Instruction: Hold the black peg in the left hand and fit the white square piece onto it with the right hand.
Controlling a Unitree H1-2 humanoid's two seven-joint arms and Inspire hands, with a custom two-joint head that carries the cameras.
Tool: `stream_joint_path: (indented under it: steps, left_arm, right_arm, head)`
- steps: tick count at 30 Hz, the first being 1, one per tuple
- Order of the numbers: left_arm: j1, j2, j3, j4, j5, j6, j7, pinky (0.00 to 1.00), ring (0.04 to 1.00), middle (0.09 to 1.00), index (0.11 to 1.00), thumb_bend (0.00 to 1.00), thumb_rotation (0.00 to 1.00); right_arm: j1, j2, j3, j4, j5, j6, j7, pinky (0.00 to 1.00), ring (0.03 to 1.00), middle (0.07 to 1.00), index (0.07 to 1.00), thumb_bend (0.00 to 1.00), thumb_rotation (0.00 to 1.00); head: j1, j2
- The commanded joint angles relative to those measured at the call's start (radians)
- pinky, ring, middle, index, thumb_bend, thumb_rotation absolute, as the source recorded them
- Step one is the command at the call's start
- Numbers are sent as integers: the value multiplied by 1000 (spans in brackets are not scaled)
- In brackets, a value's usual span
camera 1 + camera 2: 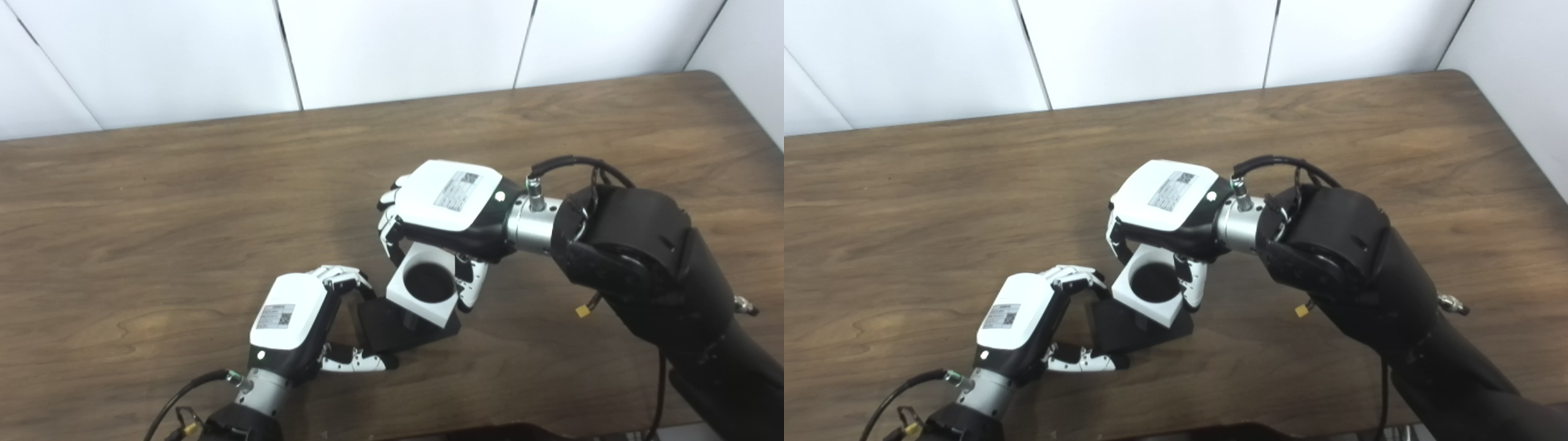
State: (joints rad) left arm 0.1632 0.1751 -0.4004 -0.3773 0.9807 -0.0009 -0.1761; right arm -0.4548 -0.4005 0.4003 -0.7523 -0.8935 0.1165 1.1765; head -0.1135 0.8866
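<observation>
**White piece over the black peg**

We see the left hand [294, 318] at about seven o'clock on the wooden table [153, 202], its fingers and thumb clasped around the flat black base of the black peg [392, 327], which sits on the tabletop. The right hand [450, 205], reaching in from four o'clock, grips the white square piece [422, 291] between fingers and thumb (its round hole faces up and looks dark inside). The piece is tilted and sits directly over the base, at about three o'clock from the left hand. We cannot tell how far the peg's post has entered the hole. White wall panels [1151, 49] stand at twelve o'clock.
</observation>
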Motion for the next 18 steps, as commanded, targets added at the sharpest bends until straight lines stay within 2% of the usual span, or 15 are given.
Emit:
stream_joint_path:
  steps: [1,3,5,12,18]
  left_arm:
    - [5,-3,-9,-20,5,1,-15,665,768,737,487,517,42]
    - [5,-3,-9,-20,4,1,-16,667,769,738,487,517,42]
    - [4,-3,-9,-22,5,1,-17,668,768,737,487,517,42]
    - [3,-5,-10,-20,4,0,-14,664,765,736,487,517,42]
    - [3,-5,-10,-19,6,0,-15,665,765,735,487,517,42]
  right_arm:
    - [-32,-2,-8,-11,-10,-5,21,912,898,790,570,750,227]
    - [-33,-1,-7,-11,-11,-3,25,906,899,793,632,885,285]
    - [-31,2,-9,-13,-8,4,26,905,900,797,668,939,310]
    - [-30,4,-6,-16,-15,24,51,915,917,828,736,996,350]
    - [-38,2,0,-19,-30,33,75,947,948,877,780,1000,384]
  head:
    - [-1,0]
    - [-2,2]
    - [-1,2]
    - [1,2]
    - [0,3]
